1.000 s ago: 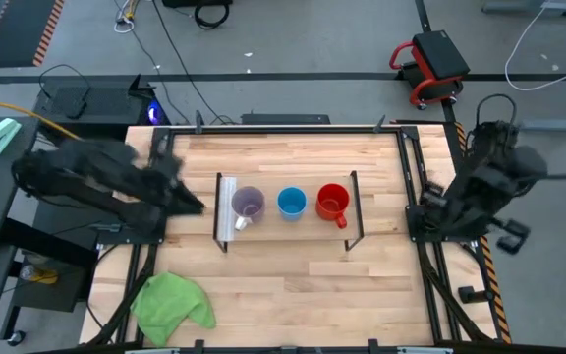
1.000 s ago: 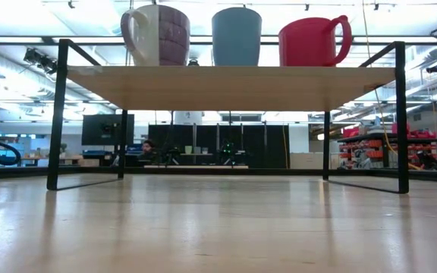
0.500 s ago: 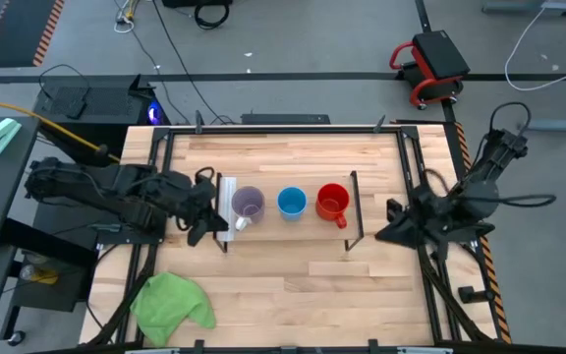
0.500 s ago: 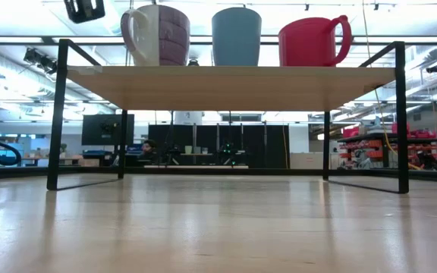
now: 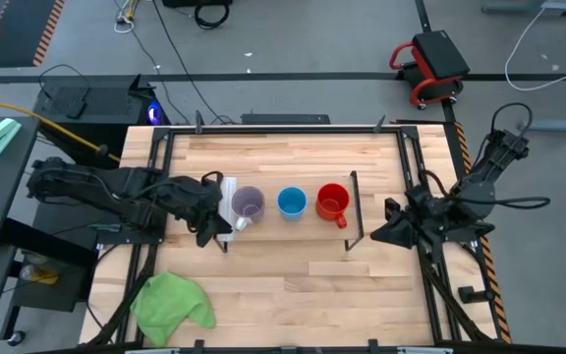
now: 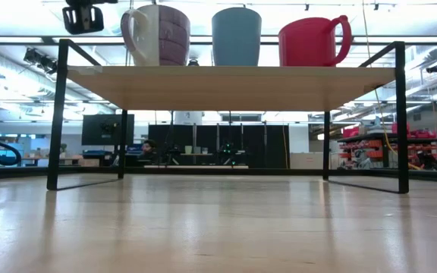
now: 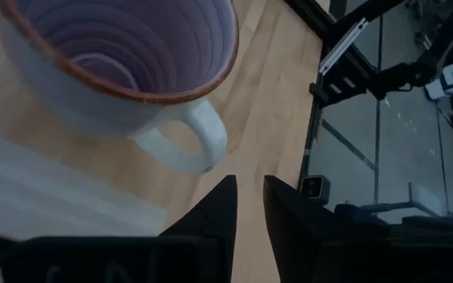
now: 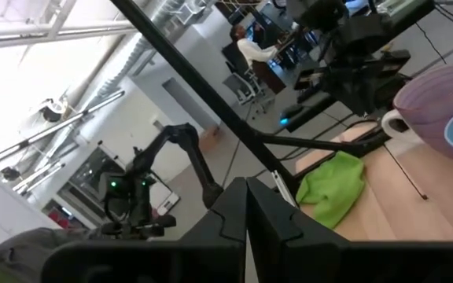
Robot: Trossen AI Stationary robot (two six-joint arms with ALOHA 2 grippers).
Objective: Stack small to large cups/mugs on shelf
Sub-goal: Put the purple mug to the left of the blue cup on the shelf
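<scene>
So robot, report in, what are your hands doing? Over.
Left gripper beside purple mug, fingers nearly shut, empty. Right gripper waits off shelf. Nothing in the way.

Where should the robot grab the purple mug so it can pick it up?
Probably by the white handle of the purple mug. The loop sticks out sideways toward the front-left, on the side where the left gripper hovers with its jaws nearly closed. Coming from above, one jaw could slip through the loop. The blue cup beside it leaves the other side tighter.
</scene>
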